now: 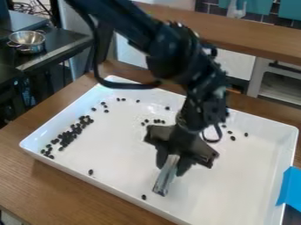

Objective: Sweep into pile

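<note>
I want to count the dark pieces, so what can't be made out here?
All in the camera view:
- Tray behind the arm: covered, perhaps hiding pieces.
- Grey tool: upper end hidden by the gripper.
- Dark pieces: too small to identify; clustered ones overlap.
- Blue thing: cut off by the right edge.

Your brown wooden desk (pixel 76 186) spreads across the foreground, and beyond it you have a long wooden ledge (pixel 253 38) over white panels (pixel 236 63), with a pale open shelf unit (pixel 279 88) toward the right. Behind that, you can see a wall of dark tiles (pixel 214 9) with pale joints, partly covered by teal panels (pixel 288 17). At upper left you have a black table (pixel 61 38) (a shiny metal colander (pixel 27 39) sits on it), with tangled cables (pixel 26 8) behind.
</note>
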Robot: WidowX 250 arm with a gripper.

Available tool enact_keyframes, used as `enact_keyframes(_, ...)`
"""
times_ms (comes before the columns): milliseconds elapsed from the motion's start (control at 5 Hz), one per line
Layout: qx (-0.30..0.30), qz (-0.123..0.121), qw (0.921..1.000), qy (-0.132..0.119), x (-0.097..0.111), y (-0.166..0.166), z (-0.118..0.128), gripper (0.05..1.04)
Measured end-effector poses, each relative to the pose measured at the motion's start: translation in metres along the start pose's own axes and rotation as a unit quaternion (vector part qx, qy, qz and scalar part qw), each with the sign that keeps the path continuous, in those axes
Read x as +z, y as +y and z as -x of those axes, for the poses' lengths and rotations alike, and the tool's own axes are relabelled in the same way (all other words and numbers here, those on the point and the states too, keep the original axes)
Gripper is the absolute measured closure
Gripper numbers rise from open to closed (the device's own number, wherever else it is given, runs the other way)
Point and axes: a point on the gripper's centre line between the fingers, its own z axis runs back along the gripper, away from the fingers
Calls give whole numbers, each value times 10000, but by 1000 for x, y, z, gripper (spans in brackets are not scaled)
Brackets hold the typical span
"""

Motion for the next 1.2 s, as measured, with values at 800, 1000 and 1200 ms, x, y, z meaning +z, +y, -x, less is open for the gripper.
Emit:
enact_keyframes(800, -85, -85, 9999, 110, -17, 15, 15, 698)
enact_keyframes(1000, -89, -151, 9997, 172, -20, 29, 14, 698)
enact_keyframes(1200, -229, -354, 9990, 118, -25, 46, 9, 698)
